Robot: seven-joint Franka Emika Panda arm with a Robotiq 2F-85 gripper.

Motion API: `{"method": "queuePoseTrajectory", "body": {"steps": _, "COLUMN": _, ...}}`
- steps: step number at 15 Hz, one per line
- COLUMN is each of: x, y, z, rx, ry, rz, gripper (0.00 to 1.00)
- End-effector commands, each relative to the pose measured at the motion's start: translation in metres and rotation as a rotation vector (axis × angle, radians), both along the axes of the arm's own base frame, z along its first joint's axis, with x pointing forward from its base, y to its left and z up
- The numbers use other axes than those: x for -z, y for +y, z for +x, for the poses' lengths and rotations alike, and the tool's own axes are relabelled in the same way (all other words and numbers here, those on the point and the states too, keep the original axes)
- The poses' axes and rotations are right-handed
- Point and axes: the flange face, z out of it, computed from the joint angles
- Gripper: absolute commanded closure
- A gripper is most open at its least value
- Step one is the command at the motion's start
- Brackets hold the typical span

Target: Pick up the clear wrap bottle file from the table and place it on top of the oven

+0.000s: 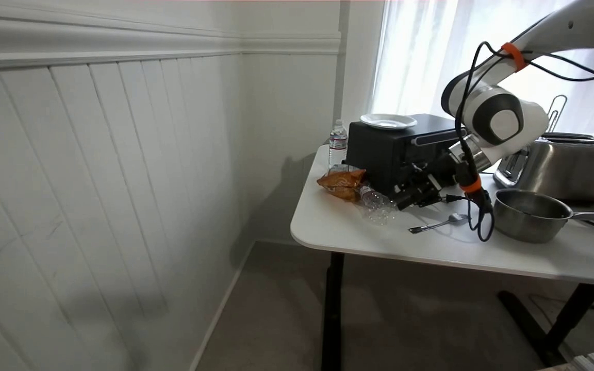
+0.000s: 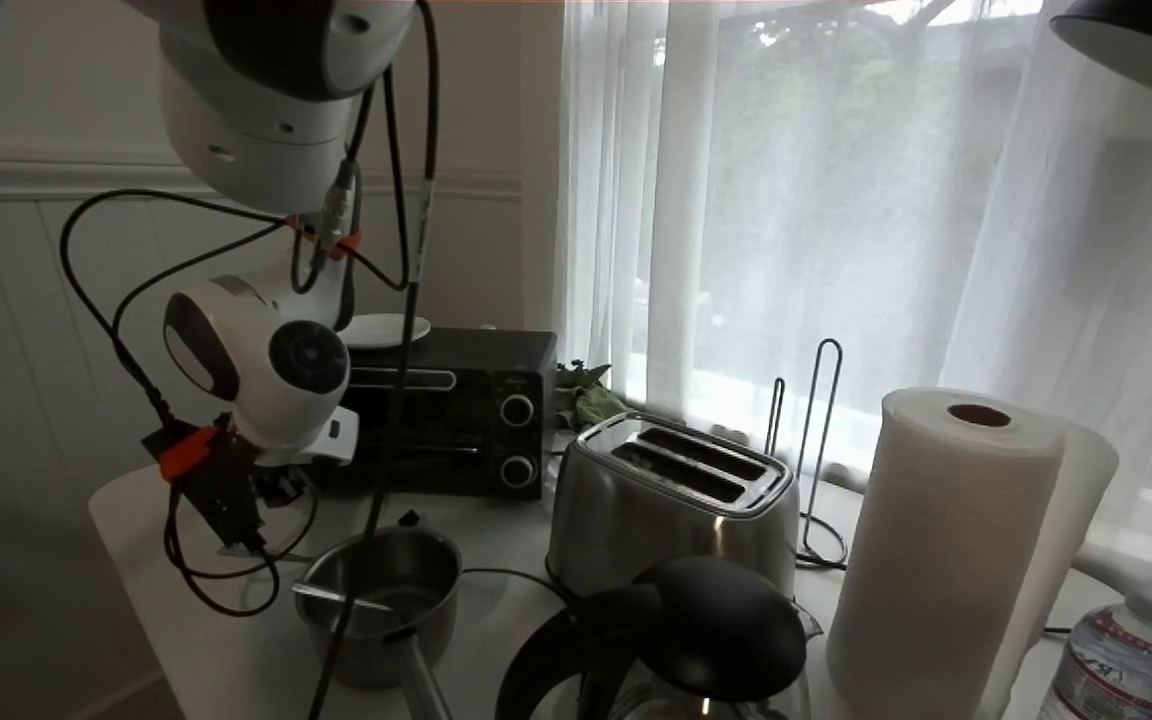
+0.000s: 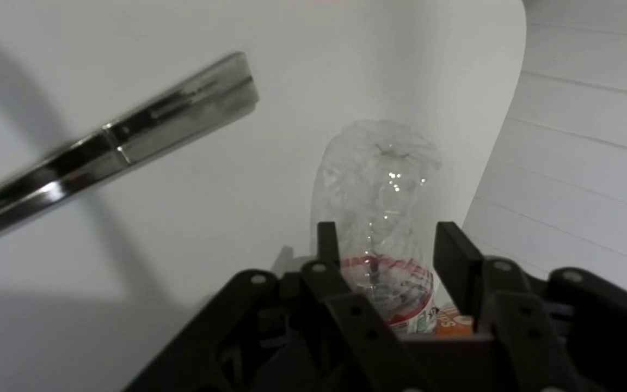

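Observation:
The clear wrap bottle, a crumpled see-through bottle with a red-edged label, lies on its side on the white table [image 1: 323, 226] in an exterior view [image 1: 378, 210]. It also shows in the wrist view [image 3: 384, 185]. My gripper [image 3: 388, 239] is open, with one black finger on each side of the bottle in the wrist view; I cannot tell whether they touch it. In an exterior view the fingertips [image 1: 402, 198] are right beside the bottle. The black oven [image 1: 372, 152] stands behind it, and its glass front shows in an exterior view [image 2: 496, 425].
A white plate [image 1: 387, 121] rests on the oven top. An orange snack bag [image 1: 343, 184] touches the bottle. An upright water bottle [image 1: 337, 144] stands behind. A metal utensil [image 1: 439, 223], a pot [image 1: 529, 219] and a silver toaster [image 1: 560, 165] are nearby. The wall [image 1: 271, 154] borders the table.

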Motion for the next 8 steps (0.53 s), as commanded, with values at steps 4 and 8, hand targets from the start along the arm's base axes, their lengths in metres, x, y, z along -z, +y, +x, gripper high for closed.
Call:
{"method": "queuePoseTrajectory", "body": {"steps": 4, "x": 0.0113, "y": 0.0032, "z": -0.0069, "rx": 0.022, "ry": -0.027, "rz": 0.022, "gripper": 0.59}}
{"method": "queuePoseTrajectory", "body": {"steps": 8, "x": 0.0162, "y": 0.0062, "z": -0.0105, "rx": 0.033, "ry": -0.053, "rz": 0.026, "gripper": 0.62}}
